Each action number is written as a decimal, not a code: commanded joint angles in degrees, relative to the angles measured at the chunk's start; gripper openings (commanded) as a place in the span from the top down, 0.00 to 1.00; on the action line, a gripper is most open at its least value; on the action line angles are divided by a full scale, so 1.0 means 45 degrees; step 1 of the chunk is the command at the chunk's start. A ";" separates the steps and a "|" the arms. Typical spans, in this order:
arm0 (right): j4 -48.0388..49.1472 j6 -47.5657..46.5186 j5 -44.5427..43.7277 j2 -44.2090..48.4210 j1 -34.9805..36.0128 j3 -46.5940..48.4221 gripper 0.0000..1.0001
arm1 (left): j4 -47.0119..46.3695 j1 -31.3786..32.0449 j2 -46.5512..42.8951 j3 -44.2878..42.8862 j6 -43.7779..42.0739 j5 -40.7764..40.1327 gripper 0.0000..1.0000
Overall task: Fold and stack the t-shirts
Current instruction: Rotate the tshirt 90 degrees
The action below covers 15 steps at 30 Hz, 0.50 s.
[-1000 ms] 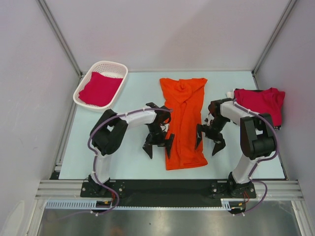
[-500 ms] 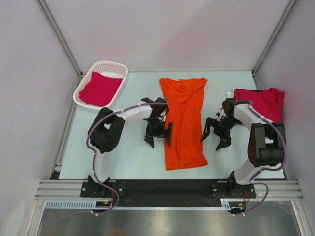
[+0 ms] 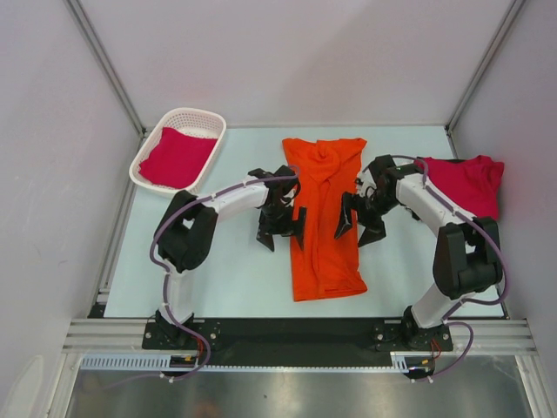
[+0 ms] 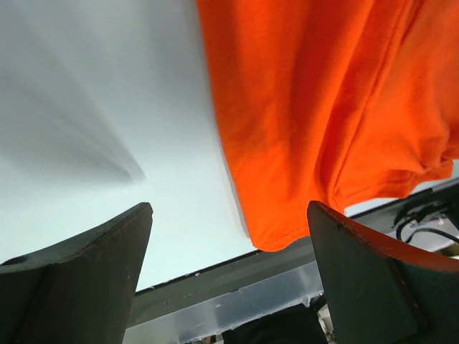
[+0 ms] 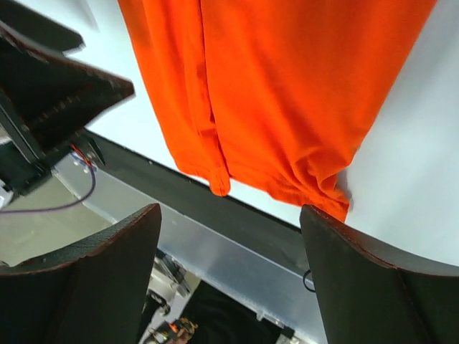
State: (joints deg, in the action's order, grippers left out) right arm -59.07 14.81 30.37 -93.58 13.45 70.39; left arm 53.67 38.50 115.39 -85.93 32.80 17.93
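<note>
left gripper [image 3: 282,241] released at left edge of orange t-shirt [image 3: 324,209] | right gripper [image 3: 357,233] released at right edge

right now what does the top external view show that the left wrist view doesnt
Only top external: the white basket holding a red t-shirt, a second red t-shirt at the table's right edge, and the orange t-shirt at full length, with the left gripper and right gripper open on either side of it.
Only left wrist: a close look past its own fingers, spread with nothing gripped, at the shirt's layered near hem.
Both: the orange t-shirt lying on the pale table.
</note>
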 commanded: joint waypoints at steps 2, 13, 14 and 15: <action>-0.0585 -0.0225 0.0185 0.1045 0.0330 -0.0719 0.16 | 0.0027 -0.0215 -0.1169 0.0013 0.0387 -0.1016 0.05; 0.4607 0.3090 -0.3055 0.5540 0.3313 -0.4683 0.36 | -0.1810 -0.1503 -0.4742 0.2063 -0.0158 -0.1311 0.02; 0.5055 0.3367 -0.3328 0.5580 0.3667 -0.4859 0.37 | -0.1693 -0.1582 -0.4899 0.2219 -0.0217 -0.1271 0.02; 0.5215 0.3621 -0.3698 0.5465 0.3961 -0.4977 0.36 | -0.1634 -0.1622 -0.5249 0.2627 -0.0372 -0.1232 0.02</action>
State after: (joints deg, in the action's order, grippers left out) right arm -46.44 23.20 21.23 -70.35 26.44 51.20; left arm 47.57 32.53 97.25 -77.93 33.12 12.53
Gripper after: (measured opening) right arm 0.642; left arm 0.975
